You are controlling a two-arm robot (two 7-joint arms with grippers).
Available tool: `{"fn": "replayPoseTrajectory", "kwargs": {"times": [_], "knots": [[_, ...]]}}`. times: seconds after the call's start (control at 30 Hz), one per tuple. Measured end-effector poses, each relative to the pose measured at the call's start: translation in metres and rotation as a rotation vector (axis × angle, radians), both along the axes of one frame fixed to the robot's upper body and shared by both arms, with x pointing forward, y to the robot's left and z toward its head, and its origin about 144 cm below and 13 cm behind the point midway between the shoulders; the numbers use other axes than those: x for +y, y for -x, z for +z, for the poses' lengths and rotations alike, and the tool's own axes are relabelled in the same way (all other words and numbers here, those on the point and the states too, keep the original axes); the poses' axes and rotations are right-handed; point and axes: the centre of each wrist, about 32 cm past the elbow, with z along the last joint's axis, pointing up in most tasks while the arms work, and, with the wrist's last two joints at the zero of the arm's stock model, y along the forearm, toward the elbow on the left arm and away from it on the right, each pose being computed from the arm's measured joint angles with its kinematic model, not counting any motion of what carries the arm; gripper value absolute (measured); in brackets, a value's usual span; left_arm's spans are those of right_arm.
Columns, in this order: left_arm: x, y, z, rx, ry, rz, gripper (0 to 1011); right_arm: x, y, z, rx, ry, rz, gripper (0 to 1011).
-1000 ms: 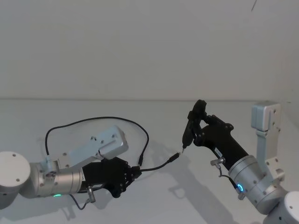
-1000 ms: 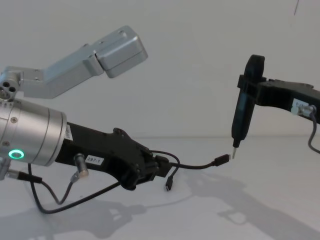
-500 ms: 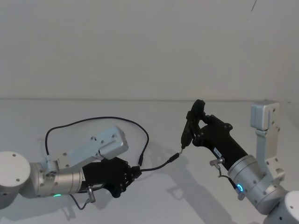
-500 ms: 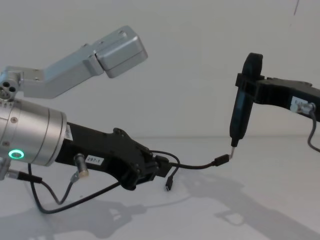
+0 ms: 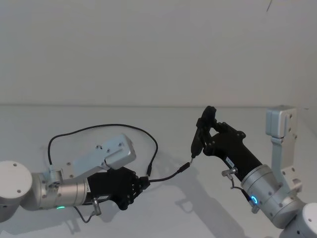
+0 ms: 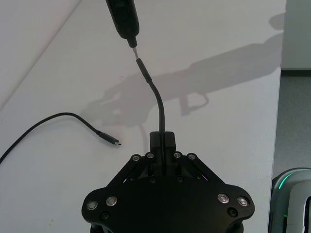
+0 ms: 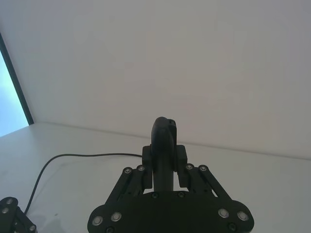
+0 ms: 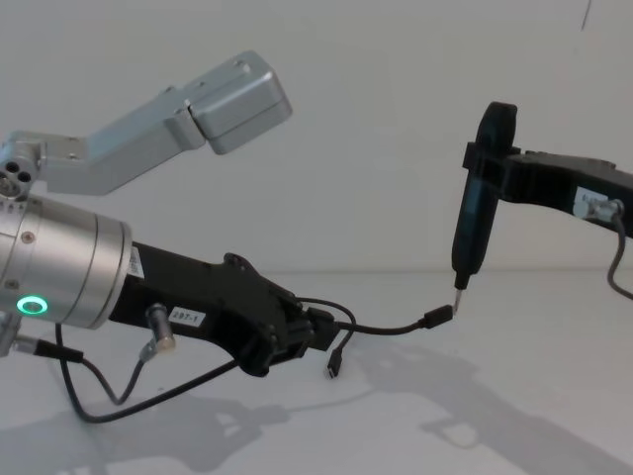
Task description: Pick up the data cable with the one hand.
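- The left gripper [image 8: 309, 332] pinches the data cable [image 8: 381, 328] near one plug.
- The cable's held end points toward 2 o'clock above the counter [image 5: 163, 208], at the pen-like tool [image 8: 475, 233] clamped in the right gripper [image 5: 205, 136].

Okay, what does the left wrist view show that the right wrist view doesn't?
Left wrist view alone: the left gripper shut on the data cable, whose raised plug sits just under the pointed tool's tip, and the other plug lying on the table.
Right wrist view alone: the right gripper clamping that tool's black body.
Both: the cable and white table.
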Motion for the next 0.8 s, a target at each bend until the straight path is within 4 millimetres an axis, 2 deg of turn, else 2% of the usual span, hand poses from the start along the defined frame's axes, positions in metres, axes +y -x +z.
{"fn": "replayPoseTrajectory", "kwargs": {"times": [0.8], "knots": [[0.0000, 0.0000, 0.0000, 0.000, 0.000, 0.000, 38, 0.0012, 0.0013, 0.0014, 0.005, -0.004, 0.002, 279]]}}
